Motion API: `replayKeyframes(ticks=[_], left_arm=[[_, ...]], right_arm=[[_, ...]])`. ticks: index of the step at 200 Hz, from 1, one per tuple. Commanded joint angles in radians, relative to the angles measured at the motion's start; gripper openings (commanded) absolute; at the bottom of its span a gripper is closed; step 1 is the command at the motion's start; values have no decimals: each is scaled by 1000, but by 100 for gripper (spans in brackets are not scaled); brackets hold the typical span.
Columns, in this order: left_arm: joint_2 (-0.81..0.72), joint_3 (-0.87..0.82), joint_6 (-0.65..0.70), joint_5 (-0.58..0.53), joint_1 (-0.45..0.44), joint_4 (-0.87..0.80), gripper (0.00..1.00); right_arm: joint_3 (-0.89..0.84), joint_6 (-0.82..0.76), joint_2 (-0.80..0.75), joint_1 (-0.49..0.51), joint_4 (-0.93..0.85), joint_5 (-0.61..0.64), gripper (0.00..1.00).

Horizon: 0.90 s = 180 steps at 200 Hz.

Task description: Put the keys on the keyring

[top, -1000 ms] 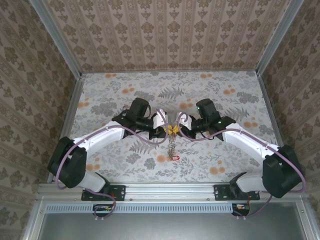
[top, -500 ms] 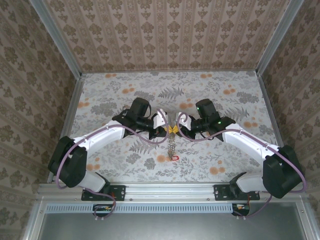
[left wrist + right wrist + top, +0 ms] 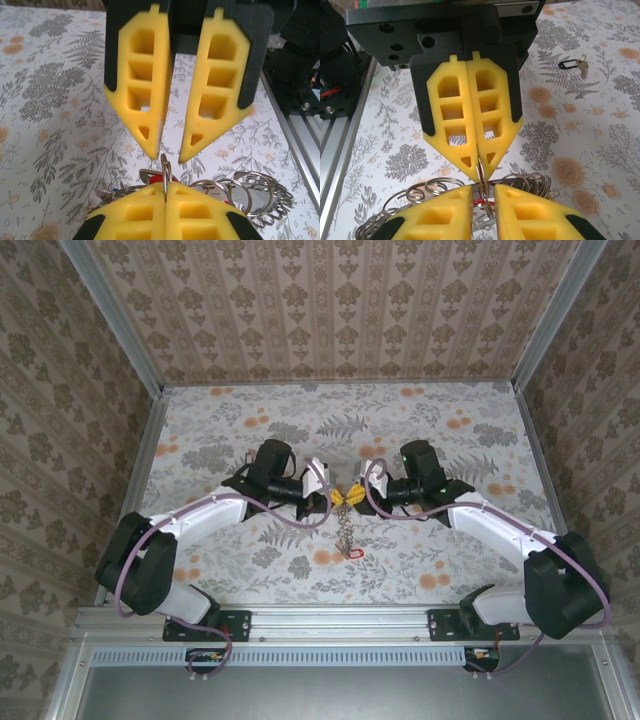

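As left claw [image 3: 165, 196] clamps keyring [image 3: 164, 167], keys [image 3: 346, 532] beneath

My left gripper [image 3: 337, 498] and right gripper [image 3: 352, 493] meet tip to tip above the table [image 3: 450, 440]. From them I see the keys [image 3: 346, 530] trailing toward the arm bases, red tag [image 3: 353, 554] last.

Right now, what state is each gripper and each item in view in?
left gripper: shut on the keyring.
right gripper: open, fingers either side of the keyring.
keyring: pinched edge-on.
keys: bunched beneath the grippers.
black-tagged key: loose, flat on the table.
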Motion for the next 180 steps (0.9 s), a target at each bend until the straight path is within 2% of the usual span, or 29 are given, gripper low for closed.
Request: replayKeyframes(ticks=[1,33,68,103,115,132,161,180], left_arm=[[-35,-10,-37,87,3,110,0],[-35,-14,-41,101,6,116,0],[-41,-26,-64,119,12,159,0],[-43,-37,-74,118,17,176,0],[-41,-24,-48,88,17,119,0],[-39,6,18,42,11,1,15],[-15,63,121,-72,-7,-170,18],[0,96,153,-101,-17,-237,16]], right_arm=[[-24,68,15,-7,112,-75,19],[-19,81,26,-12,137,-93,20],[-17,67,55,-21,123,-83,8],[-12,56,62,-25,110,-70,2],[8,43,53,-22,77,-70,0],[58,-32,35,-2,-39,-41,0],[148,-144,26,40,-227,44,0],[197,-182,33,60,-317,82,0]])
